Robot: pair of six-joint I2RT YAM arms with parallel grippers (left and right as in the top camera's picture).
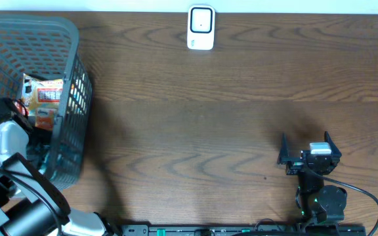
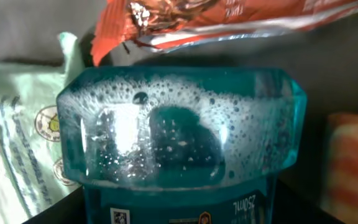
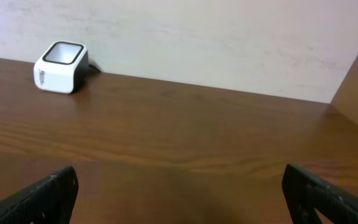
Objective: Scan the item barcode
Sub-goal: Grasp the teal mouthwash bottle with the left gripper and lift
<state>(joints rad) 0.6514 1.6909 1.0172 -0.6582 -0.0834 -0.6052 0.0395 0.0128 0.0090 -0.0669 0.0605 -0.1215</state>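
A teal bottle (image 2: pixel 179 130) of foamy liquid, its label showing a small square code, fills the left wrist view. It sits between the dark fingers of my left gripper (image 2: pixel 179 208), which press on both its sides. In the overhead view that arm reaches into the grey basket (image 1: pixel 67 46) at the left, and the bottle is hidden there. The white scanner (image 1: pixel 201 27) stands at the table's far edge, also seen as a white scanner (image 3: pixel 61 58) in the right wrist view. My right gripper (image 1: pixel 305 149) rests open near the front right, nothing between its fingers (image 3: pixel 48 193).
An orange snack packet (image 1: pixel 44 98) lies in the basket, just above the bottle as an orange snack packet (image 2: pixel 229 22). A pale green pouch (image 2: pixel 17 137) lies to the bottle's left and a striped orange pack (image 2: pixel 353 162) to its right. The basket walls stand tall.
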